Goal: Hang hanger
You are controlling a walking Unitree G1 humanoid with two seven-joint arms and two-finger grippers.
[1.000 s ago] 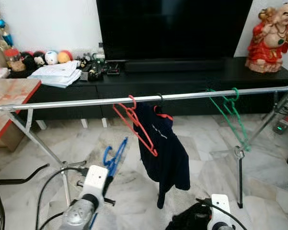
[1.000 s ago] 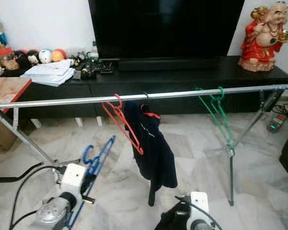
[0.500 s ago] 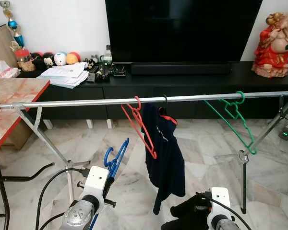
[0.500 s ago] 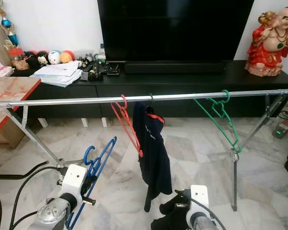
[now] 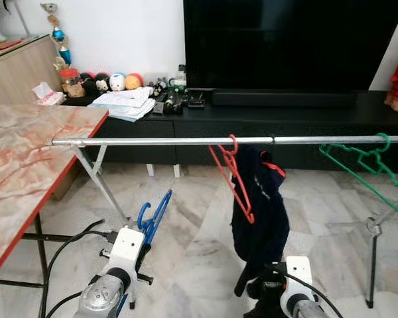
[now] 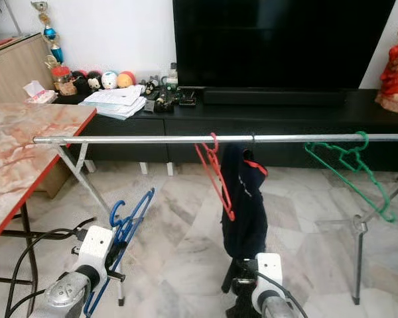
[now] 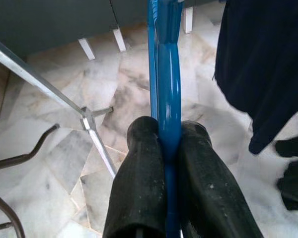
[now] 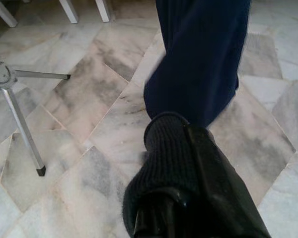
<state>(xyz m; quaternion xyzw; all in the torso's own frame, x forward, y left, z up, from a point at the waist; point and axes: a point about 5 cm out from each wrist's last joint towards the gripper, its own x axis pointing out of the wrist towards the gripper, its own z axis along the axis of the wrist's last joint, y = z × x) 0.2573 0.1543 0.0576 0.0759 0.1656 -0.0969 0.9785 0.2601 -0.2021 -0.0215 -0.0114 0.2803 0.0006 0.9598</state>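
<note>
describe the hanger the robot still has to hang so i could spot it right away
Find the long silver rail running across the room in front of the black TV cabinet. Below its left stretch, near the marble floor, the left gripper is shut on the blue hanger. The red hanger and green hanger hang on the rail; the blue one is off it, its hook pointing up.
</note>
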